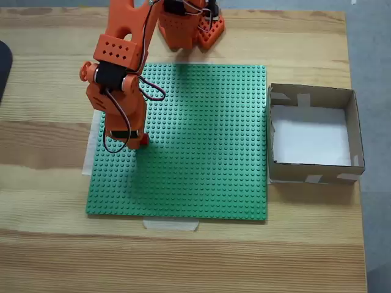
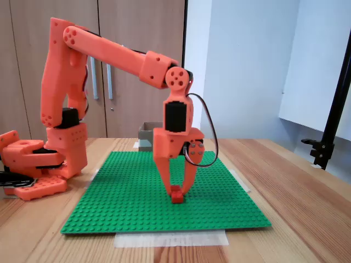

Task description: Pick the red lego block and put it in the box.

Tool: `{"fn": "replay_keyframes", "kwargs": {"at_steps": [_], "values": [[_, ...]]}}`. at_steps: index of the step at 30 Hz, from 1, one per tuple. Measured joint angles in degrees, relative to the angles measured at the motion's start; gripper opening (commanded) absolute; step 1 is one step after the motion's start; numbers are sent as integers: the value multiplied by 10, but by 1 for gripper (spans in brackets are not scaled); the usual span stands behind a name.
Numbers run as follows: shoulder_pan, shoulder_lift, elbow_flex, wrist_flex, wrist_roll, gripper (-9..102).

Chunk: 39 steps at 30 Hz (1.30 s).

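Partly, claw (image 2: 176,189) hides red lego block (image 2: 177,195).

From my remote station I count one red lego block (image 2: 176,194), one box (image 1: 313,176) and one green baseplate (image 1: 201,152). One orange arm (image 2: 109,52) stands over my worktop (image 1: 183,256).

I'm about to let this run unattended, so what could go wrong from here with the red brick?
1. The tool straddles the red lego block at its fingertips only; a shallow grip could slip as it lifts.
2. The block sits on the studded green baseplate; if it is pressed on, pulling may tug the plate or pop the block free.
3. The box lies off the plate's far side in the top-down fixed view, a long carry.
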Motion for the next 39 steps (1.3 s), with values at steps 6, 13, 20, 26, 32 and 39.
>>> {"fn": "replay_keyframes", "kwargs": {"at_steps": [6, 13, 20, 26, 32, 39], "values": [[0, 0, -1, 11, 12, 9], [-18, 0, -41, 42, 37, 9], [-29, 29, -70, 61, 70, 8], [-60, 90, -73, 81, 92, 8], [-116, 153, -84, 96, 119, 8], [-228, 218, -126, 134, 155, 7]]}}
